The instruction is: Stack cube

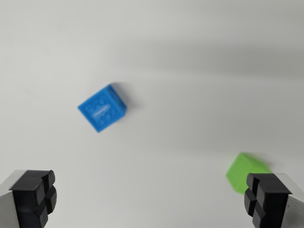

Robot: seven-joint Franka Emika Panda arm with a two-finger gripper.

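Tool (pixel 151 199) wide apart, empty; blue cube (pixel 102 108) clear, green cube (pixel 246 171) by pad.

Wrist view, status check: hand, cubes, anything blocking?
Hand open, empty, above table. Blue cube free, centre-left; green cube partly behind the finger on the wrist view's right. Cubes apart, unstacked. Nothing in the way.

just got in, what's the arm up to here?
Cube stacking, nothing picked up yet. The gripper hangs over the white table with its jaws wide apart and empty. The blue cube sits alone ahead, toward the wrist view's left. The green cube is by the right-hand jaw, partly hidden behind it.
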